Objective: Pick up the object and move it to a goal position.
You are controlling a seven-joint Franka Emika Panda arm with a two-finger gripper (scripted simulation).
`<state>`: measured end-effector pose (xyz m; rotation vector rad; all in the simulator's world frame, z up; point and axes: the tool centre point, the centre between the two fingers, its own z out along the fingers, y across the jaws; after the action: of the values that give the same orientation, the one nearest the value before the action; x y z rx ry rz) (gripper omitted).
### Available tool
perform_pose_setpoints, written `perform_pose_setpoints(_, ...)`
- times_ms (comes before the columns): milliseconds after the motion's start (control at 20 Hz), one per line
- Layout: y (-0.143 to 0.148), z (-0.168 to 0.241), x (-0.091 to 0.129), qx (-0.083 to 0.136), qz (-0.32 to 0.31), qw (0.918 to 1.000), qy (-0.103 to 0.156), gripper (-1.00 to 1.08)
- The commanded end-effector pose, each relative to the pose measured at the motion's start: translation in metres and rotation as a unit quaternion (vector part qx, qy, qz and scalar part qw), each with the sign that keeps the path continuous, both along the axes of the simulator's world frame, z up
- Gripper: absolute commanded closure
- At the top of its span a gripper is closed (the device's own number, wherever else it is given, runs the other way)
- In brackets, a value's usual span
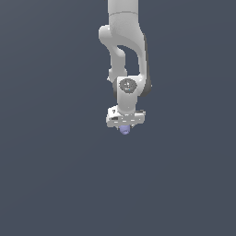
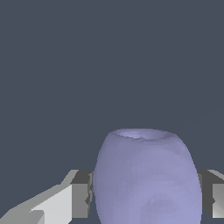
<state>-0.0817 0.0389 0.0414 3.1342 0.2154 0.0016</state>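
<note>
Lavender lump (image 2: 146, 179) fills foreground (smooth, rounded), pinched between claw (image 2: 146, 194) fingers (image 2: 81, 194); plain grey backdrop.

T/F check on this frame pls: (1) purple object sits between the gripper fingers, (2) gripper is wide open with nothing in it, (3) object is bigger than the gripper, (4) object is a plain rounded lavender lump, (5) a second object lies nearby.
1. True: the purple object sits between the gripper fingers, which press against both its sides in the wrist view.
2. False: the gripper is shut on the object.
3. False: in the exterior view the object is far smaller than the white gripper.
4. True: it is smooth, rounded and plain lavender.
5. False: both views show only the arm, the gripper and this one object.
</note>
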Motion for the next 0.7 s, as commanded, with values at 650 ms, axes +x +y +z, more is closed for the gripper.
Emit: perform_pose_setpoints(650, -0.032, 0.014, 0.006, 0.0, 0.0, 1.0, 0.0, 1.08)
